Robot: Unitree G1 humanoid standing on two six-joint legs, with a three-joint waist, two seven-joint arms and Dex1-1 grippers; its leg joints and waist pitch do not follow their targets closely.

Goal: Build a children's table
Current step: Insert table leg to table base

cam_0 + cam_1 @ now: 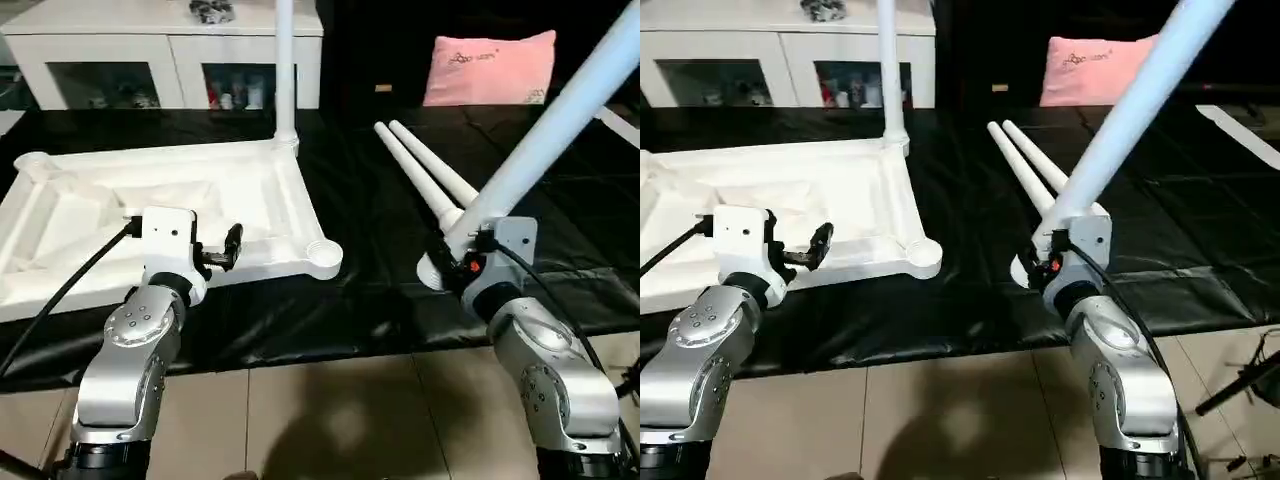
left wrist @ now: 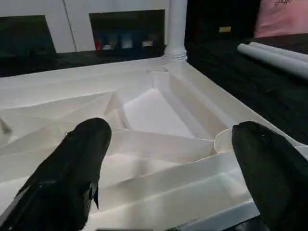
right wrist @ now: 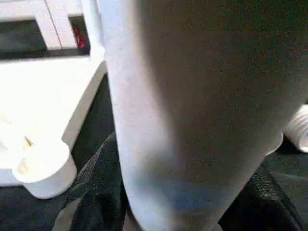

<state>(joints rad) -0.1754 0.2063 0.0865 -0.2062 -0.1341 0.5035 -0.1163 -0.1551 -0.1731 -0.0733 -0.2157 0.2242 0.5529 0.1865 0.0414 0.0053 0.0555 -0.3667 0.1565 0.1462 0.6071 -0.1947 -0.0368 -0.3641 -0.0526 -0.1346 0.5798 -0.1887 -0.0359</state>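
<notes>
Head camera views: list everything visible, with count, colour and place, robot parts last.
tabletop: one, white, upside down on the black sheet, ribbed underside up
fitted leg: one, white, upright in the tabletop's far corner socket
loose legs: two, white, lying side by side on the sheet right of the tabletop
held leg: one, white, slanting up to the right
black sheet: one, covering the table under the parts
cabinet: one, white, glass doors, at the back
pink cushion: one, back right
left gripper: open, over the tabletop's near edge
right gripper: shut on the held leg
</notes>
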